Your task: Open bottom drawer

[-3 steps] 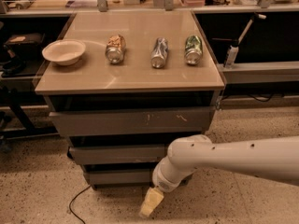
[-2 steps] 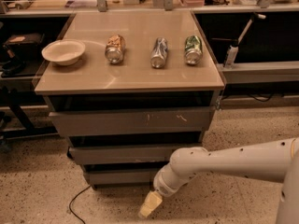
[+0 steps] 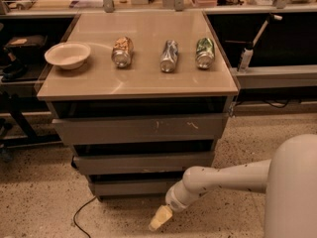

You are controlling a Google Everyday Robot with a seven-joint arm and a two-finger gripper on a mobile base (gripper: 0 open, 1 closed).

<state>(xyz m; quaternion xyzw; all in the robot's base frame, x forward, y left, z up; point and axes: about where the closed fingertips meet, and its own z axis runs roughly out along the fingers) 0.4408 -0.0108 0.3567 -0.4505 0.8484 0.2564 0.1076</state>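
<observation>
Item: end effector (image 3: pixel 161 218), low before bottom drawer (image 3: pixel 131 187), below tabletop (image 3: pixel 138 83) front edge; I judge it positioned to catch the handle-less front; grip state I cannot tell

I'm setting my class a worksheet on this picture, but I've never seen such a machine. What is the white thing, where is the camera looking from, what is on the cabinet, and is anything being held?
The white tube is the arm of a mobile robot, reaching in from the right. Its yellowish tip is the gripper, the part that grasps. It hangs low near the floor, just in front of the bottom drawer, the slimmest of three grey drawers, and nothing shows in it. The one camera looks down on the cabinet from its front. On the cabinet top are a white bowl and three drink cans lying on their sides.
</observation>
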